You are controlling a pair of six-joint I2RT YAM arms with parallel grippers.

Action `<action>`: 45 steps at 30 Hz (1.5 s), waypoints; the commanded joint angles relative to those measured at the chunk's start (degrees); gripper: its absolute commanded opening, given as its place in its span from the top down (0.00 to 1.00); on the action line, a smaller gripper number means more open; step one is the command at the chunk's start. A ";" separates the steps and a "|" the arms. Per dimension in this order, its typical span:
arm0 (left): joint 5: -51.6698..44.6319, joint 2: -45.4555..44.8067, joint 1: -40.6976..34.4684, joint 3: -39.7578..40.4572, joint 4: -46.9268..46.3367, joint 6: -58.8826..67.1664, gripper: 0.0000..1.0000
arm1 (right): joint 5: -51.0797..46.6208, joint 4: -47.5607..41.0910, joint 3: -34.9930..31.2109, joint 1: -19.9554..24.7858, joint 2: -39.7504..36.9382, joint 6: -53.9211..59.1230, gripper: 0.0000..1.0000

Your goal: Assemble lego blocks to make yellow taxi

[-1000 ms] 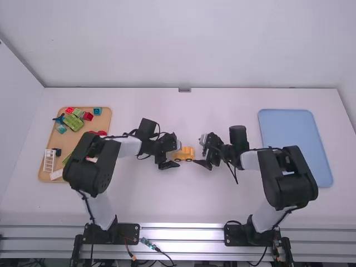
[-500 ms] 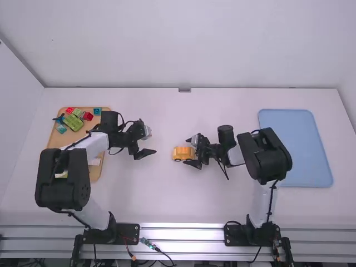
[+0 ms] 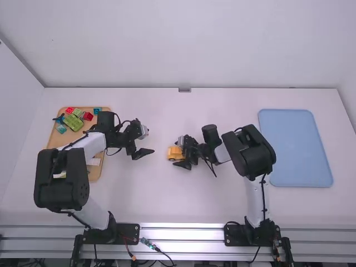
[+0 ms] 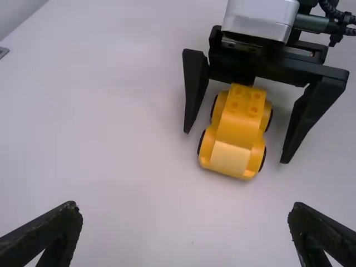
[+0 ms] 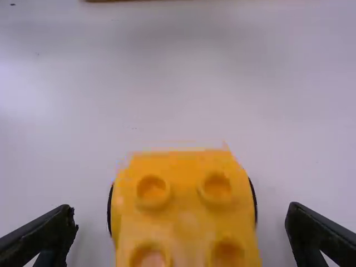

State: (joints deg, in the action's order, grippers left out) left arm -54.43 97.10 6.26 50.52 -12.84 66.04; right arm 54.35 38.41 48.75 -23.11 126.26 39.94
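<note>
Right tool was spread wide around the yellow car, one finger off each side, neither touching it. The tool's straddle looked like set-up for a squeeze across the car's width, likely to steady or shift it; the grip itself wasn't made. Car was upright on its wheels between the right tool's fingers, studded end toward that tool's palm, smooth nose pointing out past its tips toward the left tool. Four studs faced up bare, probably so a top piece could press on from above; this read as a part-built taxi. If the fingers closed unevenly, the wheels might roll and the car might twist.

Left tool was also wide, with nothing in it. It was parked well apart from the car, nearer the wooden tray, maybe handy for the next part. Loose blocks, incl. a green block and red block, sat on that tray, beyond the left tool from the car.

Bench was white, flat and smooth under both tools. Blue tray lay well off on the far side of the right tool from the car. Pale wall rose behind the bench, ahead of both tools.
</note>
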 commanded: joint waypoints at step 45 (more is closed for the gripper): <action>-1.90 -1.01 0.07 -0.33 1.38 0.86 0.01 | -15.85 -2.69 -14.62 52.04 -27.85 -7.89 0.50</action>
State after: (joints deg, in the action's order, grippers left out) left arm -54.43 97.10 6.26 50.52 -11.40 66.04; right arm 38.96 35.38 35.00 25.61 100.05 34.00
